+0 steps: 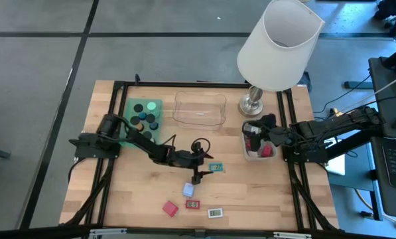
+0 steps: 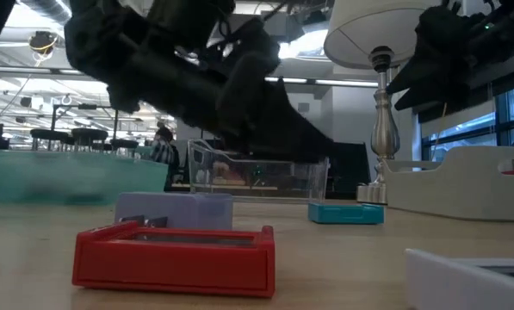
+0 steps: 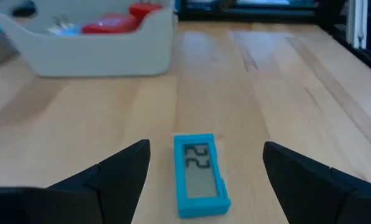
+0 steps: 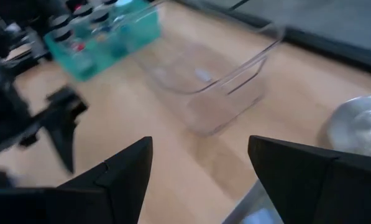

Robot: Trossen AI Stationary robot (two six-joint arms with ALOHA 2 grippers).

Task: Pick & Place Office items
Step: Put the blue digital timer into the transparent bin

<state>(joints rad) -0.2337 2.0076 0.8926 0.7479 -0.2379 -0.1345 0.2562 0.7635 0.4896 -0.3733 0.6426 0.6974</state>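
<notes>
Worktop of pale wooden planks, seen from above. The left pincer hangs at centre, fingers spread wide; a small flat teal rectangle with a grey display lies between its fingers, untouched. At 6 o'clock from it lie a lavender block, a red block, a flat red labelled rectangle and a flat white labelled rectangle. The right pincer, at 3 o'clock, hovers over a grey tray holding red pieces, jaws parted, nothing between them. At 11 o'clock a green tray holds short black cylinders; at 12 o'clock stands a clear plastic tray, with a white-shaded lamp at 1 o'clock.
</notes>
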